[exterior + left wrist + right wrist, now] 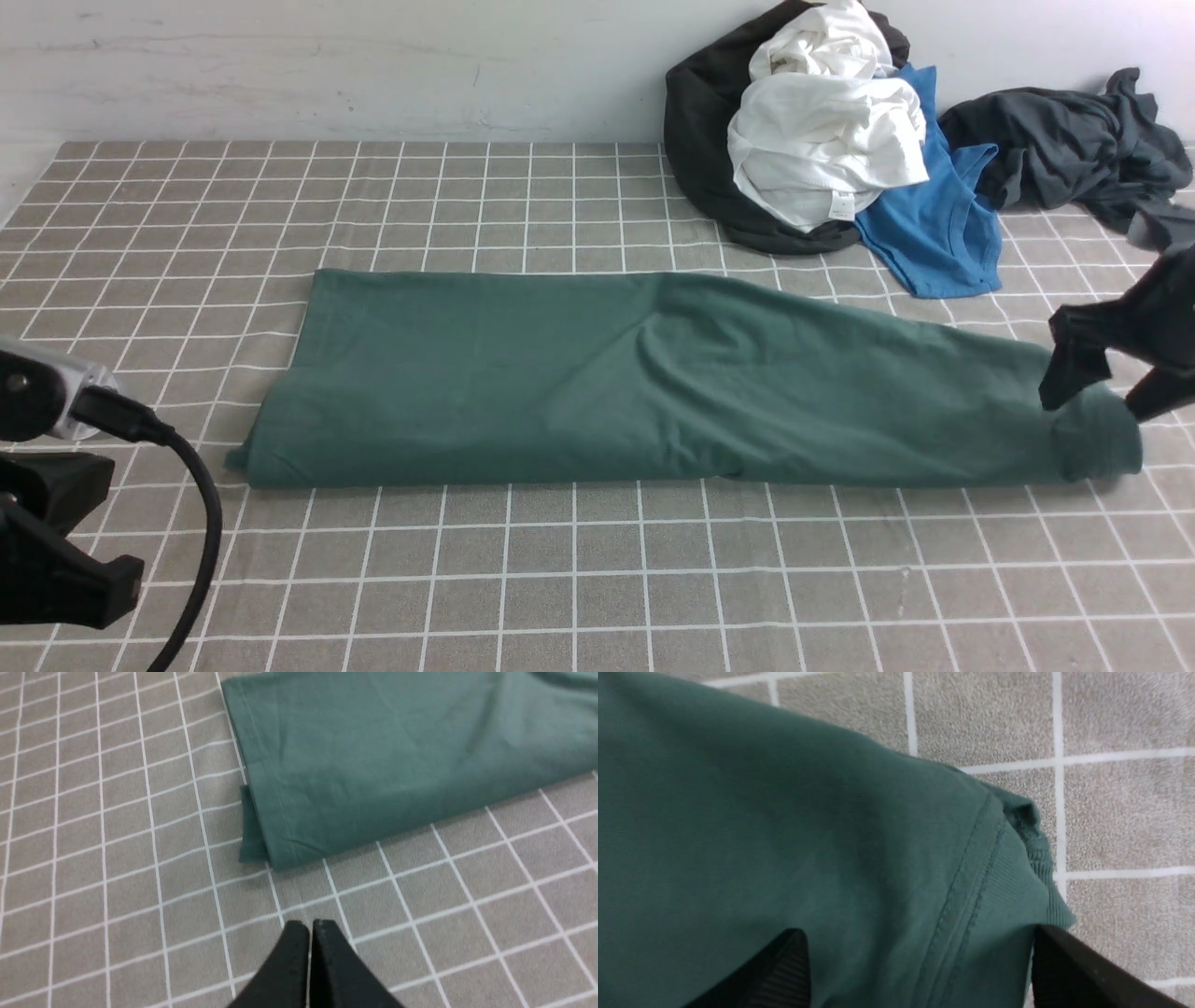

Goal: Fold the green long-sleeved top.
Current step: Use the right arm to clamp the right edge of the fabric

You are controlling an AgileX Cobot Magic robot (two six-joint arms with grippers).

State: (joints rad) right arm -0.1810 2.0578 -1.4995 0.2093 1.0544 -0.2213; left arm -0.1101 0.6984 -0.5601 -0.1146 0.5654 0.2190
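Observation:
The green long-sleeved top lies folded into a long band across the middle of the checked tablecloth. Its hem corner shows in the left wrist view. Its ribbed neck end shows in the right wrist view. My right gripper is open, its jaws standing wide on either side of the top's right end, just above the cloth. My left gripper is shut and empty, over bare tablecloth a little short of the top's left near corner; in the front view it shows at the lower left.
A heap of clothes sits at the back right: a black garment, a white one, a bright blue shirt and a dark grey garment. The checked tablecloth covers the table. A wall stands behind.

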